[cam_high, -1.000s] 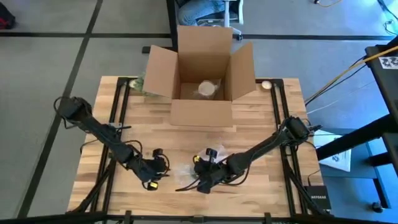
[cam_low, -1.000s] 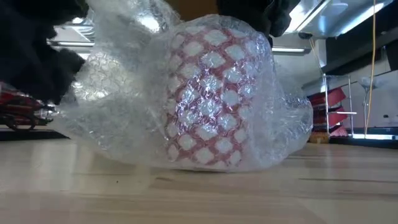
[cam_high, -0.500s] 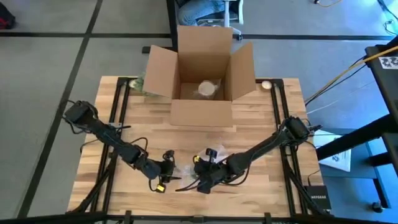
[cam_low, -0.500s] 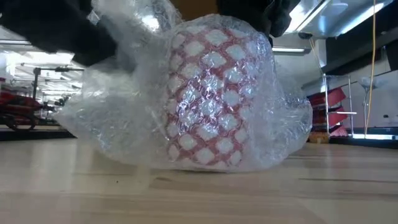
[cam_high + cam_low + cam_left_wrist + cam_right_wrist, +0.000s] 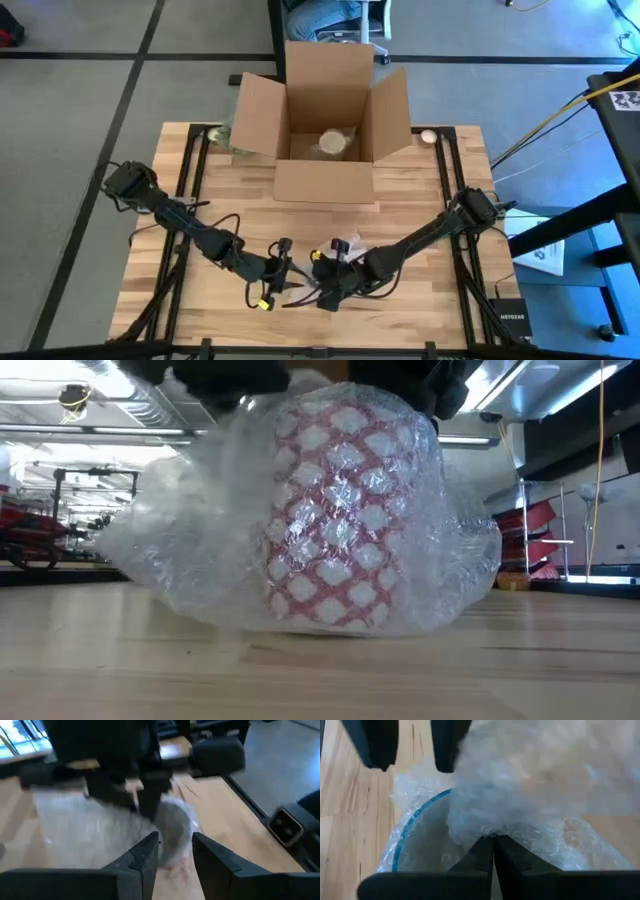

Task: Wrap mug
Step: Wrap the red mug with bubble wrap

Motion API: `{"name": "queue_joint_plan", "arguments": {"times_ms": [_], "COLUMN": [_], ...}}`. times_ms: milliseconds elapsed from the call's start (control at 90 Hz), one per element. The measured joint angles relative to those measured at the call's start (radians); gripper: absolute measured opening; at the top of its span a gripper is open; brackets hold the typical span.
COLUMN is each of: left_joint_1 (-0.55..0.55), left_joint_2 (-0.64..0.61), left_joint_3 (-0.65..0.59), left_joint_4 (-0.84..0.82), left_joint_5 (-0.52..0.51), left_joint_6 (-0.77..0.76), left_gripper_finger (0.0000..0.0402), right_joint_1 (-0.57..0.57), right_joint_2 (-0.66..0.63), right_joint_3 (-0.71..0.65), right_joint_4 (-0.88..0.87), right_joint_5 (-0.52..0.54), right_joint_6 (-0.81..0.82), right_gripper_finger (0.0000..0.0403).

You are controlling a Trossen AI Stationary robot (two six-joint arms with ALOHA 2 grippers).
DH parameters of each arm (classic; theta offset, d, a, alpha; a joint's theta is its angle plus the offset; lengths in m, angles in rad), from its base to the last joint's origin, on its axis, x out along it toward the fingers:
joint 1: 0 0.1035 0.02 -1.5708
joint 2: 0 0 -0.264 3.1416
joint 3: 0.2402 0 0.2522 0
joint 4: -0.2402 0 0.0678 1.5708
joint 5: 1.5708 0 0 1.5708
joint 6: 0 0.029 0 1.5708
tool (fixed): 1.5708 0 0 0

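A mug (image 5: 340, 530) with a red-and-white lattice pattern stands upright on the wooden table, inside a loose sheet of bubble wrap (image 5: 170, 550). In the right wrist view its blue rim (image 5: 405, 837) shows through the wrap. My right gripper (image 5: 323, 284) is shut on the wrap from the mug's right side. My left gripper (image 5: 283, 263) is open at the mug's left side, close over the wrap. In the left wrist view its fingers (image 5: 175, 842) stand apart, with the wrapped mug (image 5: 172, 825) just ahead of them. My right gripper pinches a bunched fold of the bubble wrap (image 5: 490, 827) between its two shut fingers, over the mug's mouth. The wrap stays draped around the mug, which stands on the table. My left gripper: I cannot tell whether it touches the wrap.
An open cardboard box (image 5: 325, 175) stands at the table's far middle with a wrapped item (image 5: 332, 143) inside. A small round thing (image 5: 428, 136) lies at the far right and a greenish thing (image 5: 222, 135) at the box's left. Bare wood lies to both sides.
My left gripper has moved toward the table's right edge, from well left of the mug to right beside it and over the wrap's loose left side. My right gripper has kept its hold and the mug has not moved.
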Motion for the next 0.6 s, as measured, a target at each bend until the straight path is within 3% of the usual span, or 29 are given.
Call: {"name": "queue_joint_plan", "arguments": {"times_ms": [144, 322, 478, 600], "left_joint_1": [-0.009, -0.048, -0.09, -0.077], "left_joint_2": [-0.002, -0.078, -0.132, -0.133], "left_joint_3": [0.002, 0.076, 0.101, 0.101], "left_joint_4": [-0.117, -0.618, -0.856, -0.777], "left_joint_5": [0.017, 0.027, -0.117, -0.254], "left_joint_6": [-0.124, -0.36, -0.46, -0.437], "left_gripper_finger": [0.0104, 0.0104, 0.0104, 0.0104], "right_joint_1": [0.0, 0.0, 0.0, 0.0], "right_joint_2": [0.0, -0.001, -0.001, -0.001], "right_joint_3": [0.0, 0.0, 0.0, 0.0], "right_joint_4": [0.0, 0.0, -0.001, 0.0], "right_joint_5": [0.0, 0.0, 0.0, 0.0], "right_joint_6": [0.0, 0.0, 0.0, -0.001], "right_gripper_finger": [0.0, 0.0, 0.0, 0.0]}}
